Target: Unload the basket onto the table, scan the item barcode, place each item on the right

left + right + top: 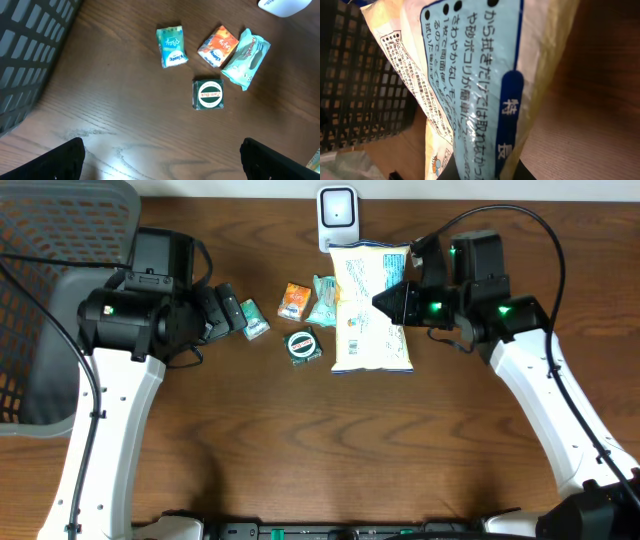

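My right gripper (385, 302) is pinched on the bag (365, 310) at its edge, just beside the scanner (338, 218). It looks light, floppy and crinkly (probably slippery), so I'd hold the seam. The left gripper (232, 315) gapes wide, empty.

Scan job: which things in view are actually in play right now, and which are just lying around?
In play: large printed bag, right tool shut on it, white scanner.
Lying about: green packet, orange packet, teal wrapper, green tin, grey basket; left tool open, idle.
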Controlling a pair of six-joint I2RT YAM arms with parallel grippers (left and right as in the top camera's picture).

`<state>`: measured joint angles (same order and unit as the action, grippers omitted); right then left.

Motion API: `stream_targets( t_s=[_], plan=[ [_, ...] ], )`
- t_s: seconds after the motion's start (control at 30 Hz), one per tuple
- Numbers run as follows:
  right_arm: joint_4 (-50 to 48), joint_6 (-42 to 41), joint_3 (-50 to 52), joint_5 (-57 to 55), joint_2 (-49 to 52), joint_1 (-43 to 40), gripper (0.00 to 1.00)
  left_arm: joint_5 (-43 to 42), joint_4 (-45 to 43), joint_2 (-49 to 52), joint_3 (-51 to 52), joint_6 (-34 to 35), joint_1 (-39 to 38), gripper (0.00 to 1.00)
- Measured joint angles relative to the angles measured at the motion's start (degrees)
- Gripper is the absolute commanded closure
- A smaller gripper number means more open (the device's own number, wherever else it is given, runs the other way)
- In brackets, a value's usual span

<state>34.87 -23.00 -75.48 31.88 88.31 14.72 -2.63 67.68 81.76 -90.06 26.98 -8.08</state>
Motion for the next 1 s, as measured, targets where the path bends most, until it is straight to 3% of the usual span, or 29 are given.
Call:
stream_targets(
  t_s=[0.23,0.47,0.7,0.93,1.0],
  plan=[
    [0.6,0.0,0.0,-4.6,0.2,0.5,0.99,0.0,0.0,0.0,0.0,0.0,0.0,0.02],
    [4.6,0.0,0.0,-24.8,1.3,4.1,0.99,0.0,0.0,0.0,0.0,0.0,0.0,0.02],
    [11.9,1.0,0.0,-57.8,4.2,13.0,0.99,0.0,0.0,0.0,0.0,0.0,0.0,0.02],
    [13.9,3.0,0.0,-72.9,13.0,19.0,0.96,0.0,0.0,0.0,0.0,0.0,0.0,0.02],
    [15.1,3.3,0.0,-76.4,16.9,19.2,0.91,0.0,0.0,0.0,0.0,0.0,0.0,0.02]
  ],
)
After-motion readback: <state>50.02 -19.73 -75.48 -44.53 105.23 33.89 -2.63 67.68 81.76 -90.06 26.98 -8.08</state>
